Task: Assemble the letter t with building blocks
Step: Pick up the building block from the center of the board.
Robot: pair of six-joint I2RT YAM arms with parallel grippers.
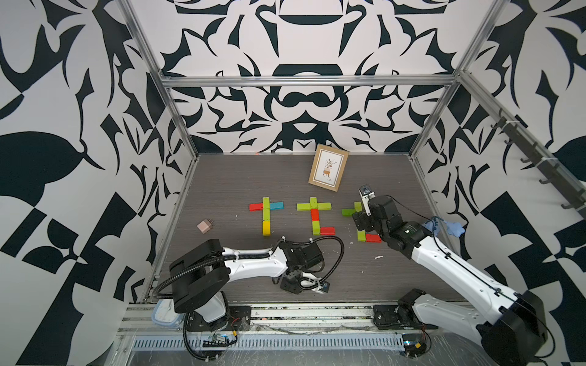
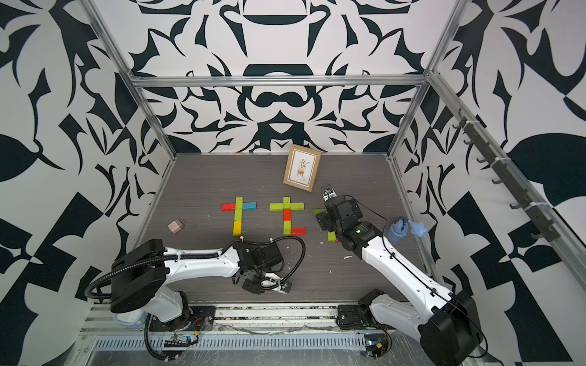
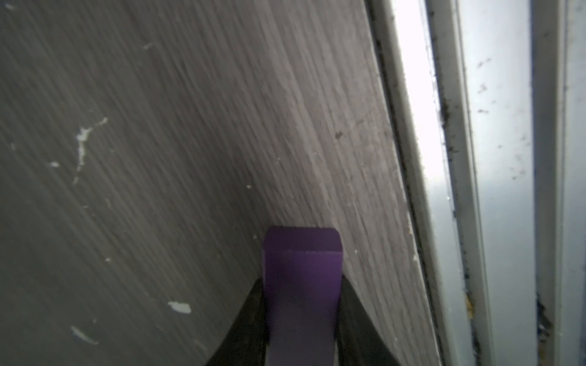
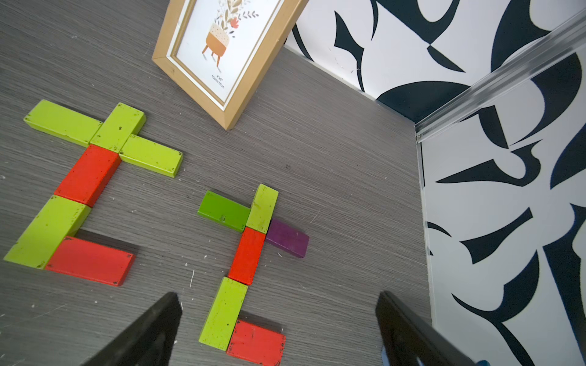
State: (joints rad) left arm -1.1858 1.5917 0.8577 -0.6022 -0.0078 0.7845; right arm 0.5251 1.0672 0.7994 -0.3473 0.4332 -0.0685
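Three t's on surface [image 1: 222, 177] | middle t [image 1: 314, 215] and 3 o'clock t [image 4: 247, 256] look finished | 9 o'clock t [image 1: 266, 218] lacks a foot | left hand [image 3: 303, 301] clamps purple block [image 3: 301, 253] at 6 o'clock | right hand [image 4: 277, 294] wide, empty

The grey wood-grain tabletop [image 4: 333, 142] was matt, flecked with white chips. The lime-green painted rectangular blocks [image 4: 117, 126] beyond the right fingers [image 4: 152, 332] showed scuffed, chipped edges. The purple block [image 3: 302, 279] between the left fingers [image 3: 244, 332] looked smooth, satin.

Bare tabletop [image 1: 228, 177] lies open at far left; a picture frame [image 1: 328, 167] stands just behind the block letters [image 1: 314, 215].
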